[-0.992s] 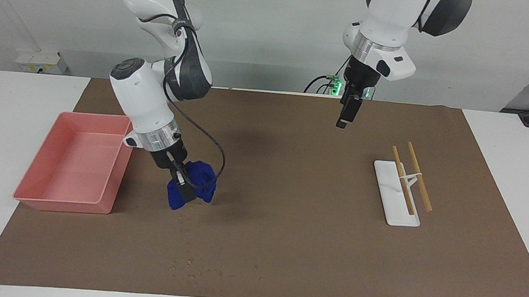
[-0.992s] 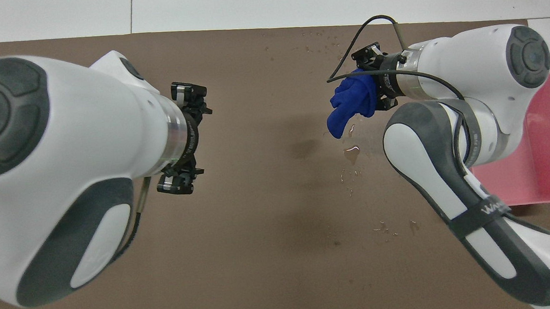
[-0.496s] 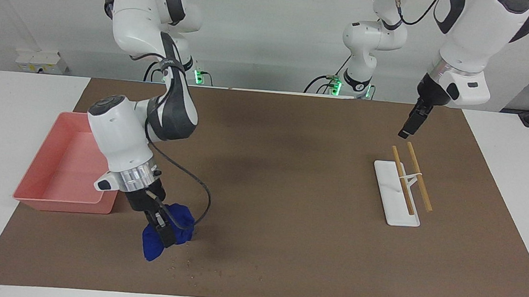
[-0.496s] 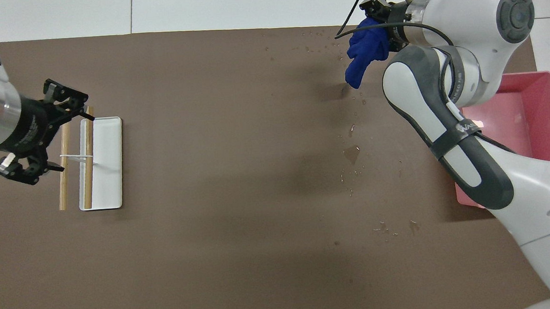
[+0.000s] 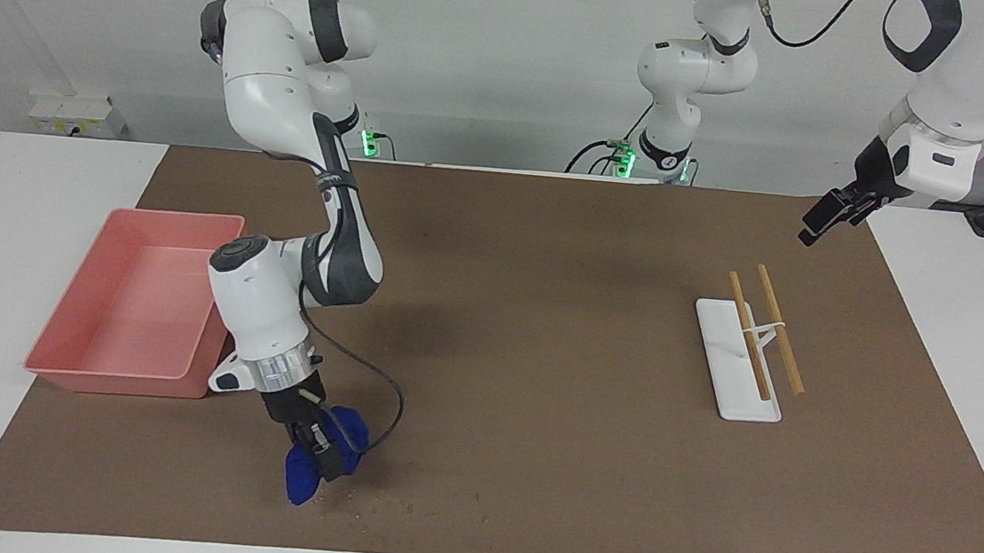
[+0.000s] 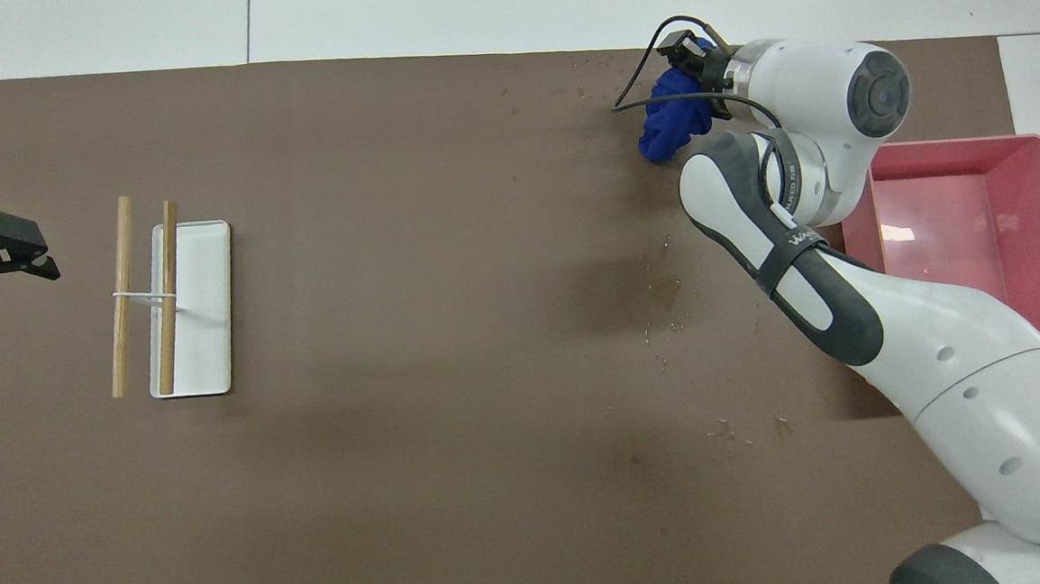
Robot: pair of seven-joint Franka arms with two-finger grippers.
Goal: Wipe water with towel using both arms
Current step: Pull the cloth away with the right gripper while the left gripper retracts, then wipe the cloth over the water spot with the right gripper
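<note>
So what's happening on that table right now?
Right hand shut on crumpled blue towel, low over water droplets. Left hand waits over brown mat. Nothing in the way.

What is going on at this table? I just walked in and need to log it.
The right pincer is shut on a blue towel, holding it low over the brown mat beside scattered water droplets, near the pink tray. The left pincer waits in the air over the mat's edge, above the white towel rack.
</note>
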